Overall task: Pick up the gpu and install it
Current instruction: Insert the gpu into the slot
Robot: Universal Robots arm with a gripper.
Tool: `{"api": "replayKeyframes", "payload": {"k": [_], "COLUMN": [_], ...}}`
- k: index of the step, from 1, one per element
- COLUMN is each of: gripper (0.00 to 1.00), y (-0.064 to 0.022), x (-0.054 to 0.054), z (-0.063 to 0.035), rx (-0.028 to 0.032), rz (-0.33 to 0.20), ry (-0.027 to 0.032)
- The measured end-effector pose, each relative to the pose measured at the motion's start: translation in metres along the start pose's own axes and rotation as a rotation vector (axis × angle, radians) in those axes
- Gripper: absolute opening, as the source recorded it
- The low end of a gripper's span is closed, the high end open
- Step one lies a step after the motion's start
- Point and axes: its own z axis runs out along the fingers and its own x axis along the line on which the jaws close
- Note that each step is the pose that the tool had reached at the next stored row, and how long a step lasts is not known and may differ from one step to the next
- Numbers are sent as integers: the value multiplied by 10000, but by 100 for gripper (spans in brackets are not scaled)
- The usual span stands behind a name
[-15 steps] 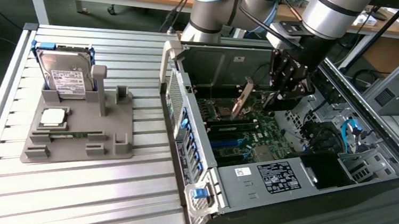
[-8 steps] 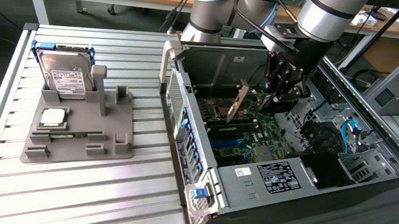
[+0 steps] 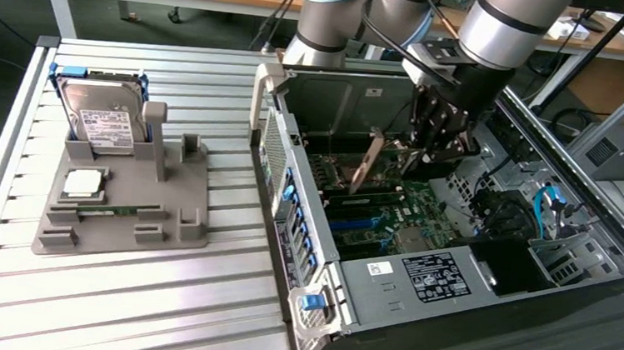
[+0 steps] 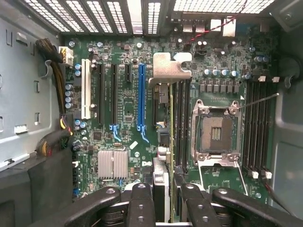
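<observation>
Green motherboard, blue slot, white slot, gpu.

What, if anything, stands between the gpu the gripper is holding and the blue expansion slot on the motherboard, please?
Nothing visible does. The gripper holds the gpu edge-down inside the open computer case, beside the blue slot. That slot is bare, with no card or cable across it.

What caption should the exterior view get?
Robot fingers hold the gpu above the motherboard inside the open computer case.
</observation>
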Motion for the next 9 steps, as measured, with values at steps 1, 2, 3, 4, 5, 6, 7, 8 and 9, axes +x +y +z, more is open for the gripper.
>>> {"api": "replayKeyframes", "payload": {"k": [1,2,3,4,5,6,7,8,9], "gripper": [27,27,27,27,27,27,27,27,27], "y": [10,20,30,35,43,56,64,68,69], "x": [1,3,5,6,7,11,12,12,12], "z": [7,12,18,24,30,34,40,47,52], "rx": [1,0,1,0,0,0,0,0,1], "rz": [0,0,0,0,0,1,1,1,0], "ry": [-1,0,-1,-2,0,1,0,-2,-1]}}
